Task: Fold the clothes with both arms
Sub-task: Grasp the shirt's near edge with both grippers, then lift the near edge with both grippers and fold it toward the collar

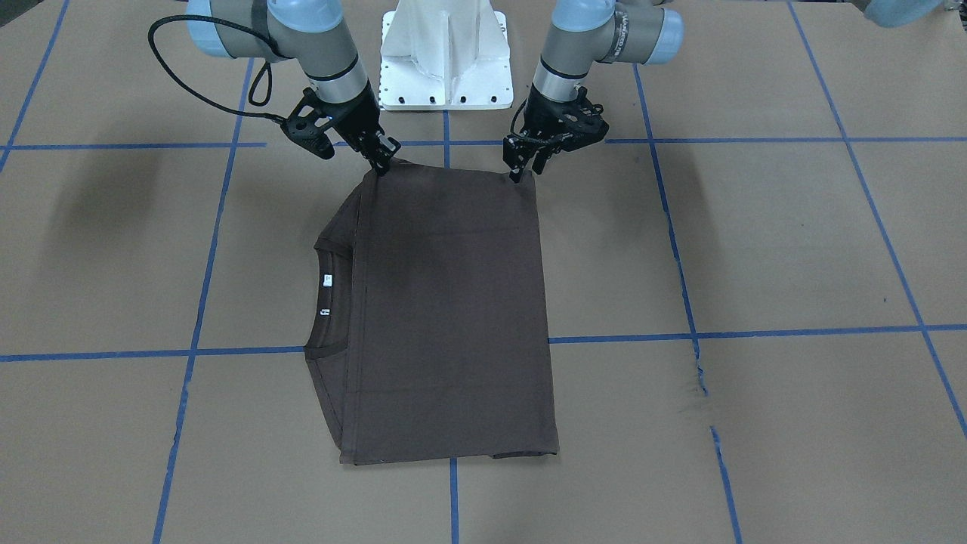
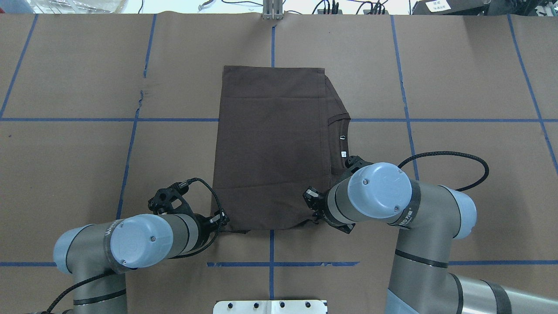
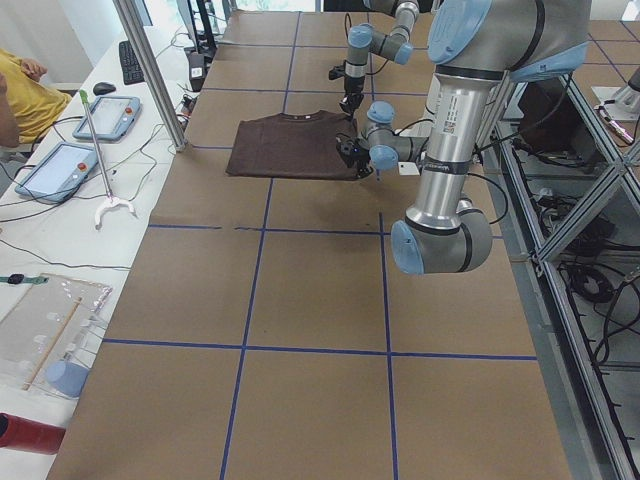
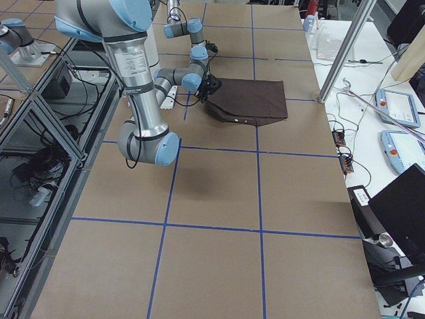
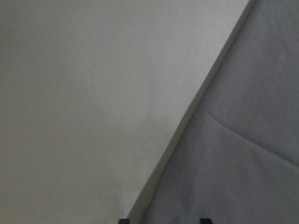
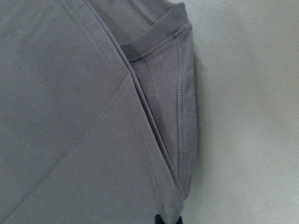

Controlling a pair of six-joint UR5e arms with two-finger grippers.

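The dark brown T-shirt [image 1: 446, 302] lies folded flat into a rectangle on the brown table, its ribbed collar and white neck labels [image 1: 326, 295] on my right side. It also shows in the overhead view [image 2: 270, 144]. My right gripper [image 1: 383, 165] is at the shirt's near right corner; in the right wrist view [image 6: 168, 220] its tips are close together, shut on the folded edge. My left gripper [image 1: 523, 172] is at the near left corner [image 2: 222, 219]. In the left wrist view [image 5: 163, 221] its tips stand apart, with the shirt's edge [image 5: 243, 140] between them.
The white bolted pedestal [image 1: 446, 60] stands just behind the shirt's near edge, between the arms. Blue tape lines [image 1: 755, 332] cross the table. A black cable loop [image 2: 457, 161] hangs off the right arm. A side bench with tablets [image 3: 60, 165] runs along the table's far side.
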